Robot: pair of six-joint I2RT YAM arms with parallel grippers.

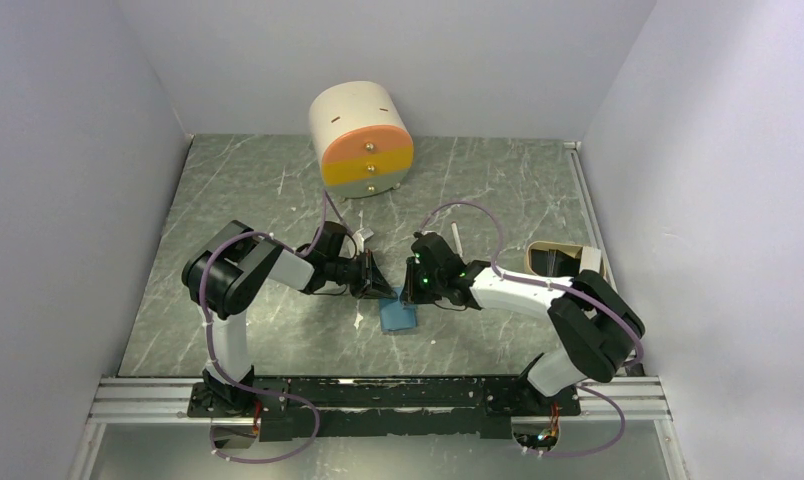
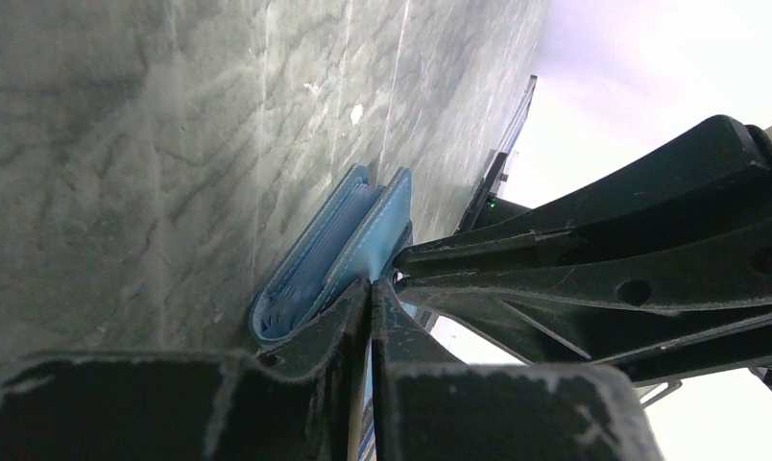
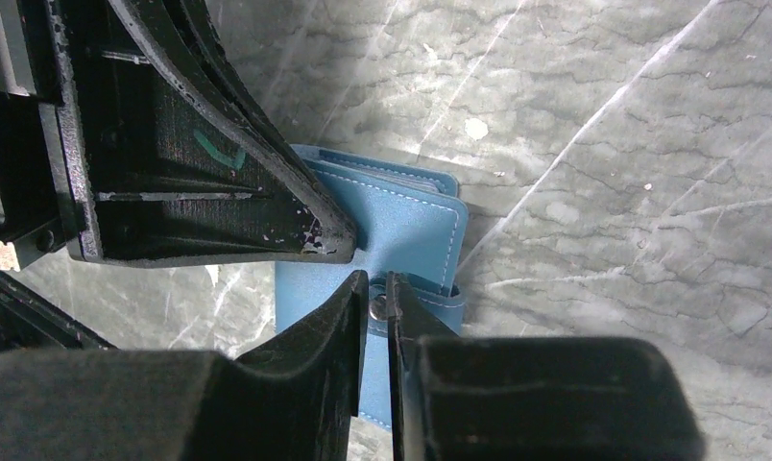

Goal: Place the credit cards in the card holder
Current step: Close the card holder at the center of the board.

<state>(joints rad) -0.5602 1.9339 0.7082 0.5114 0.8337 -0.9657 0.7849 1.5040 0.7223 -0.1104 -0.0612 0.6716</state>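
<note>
The card holder (image 1: 399,317) is a teal-blue wallet lying on the grey marbled table between the two arms. My left gripper (image 1: 378,282) is shut, its tips pinching the edge of the wallet's cover (image 2: 380,230), which stands lifted and shows lighter blue slot pockets (image 2: 310,274). My right gripper (image 1: 411,287) is shut on the wallet's snap strap (image 3: 430,300), with the metal stud between its fingertips. In the right wrist view the wallet (image 3: 401,226) lies under both grippers, and the left gripper (image 3: 200,163) fills the upper left. No dark credit card shows in any view.
A cream drum-shaped drawer unit (image 1: 362,140) with an orange front stands at the back middle. A beige oval tray (image 1: 558,258) with a dark inside sits at the right, behind the right arm. Grey walls enclose the table on three sides.
</note>
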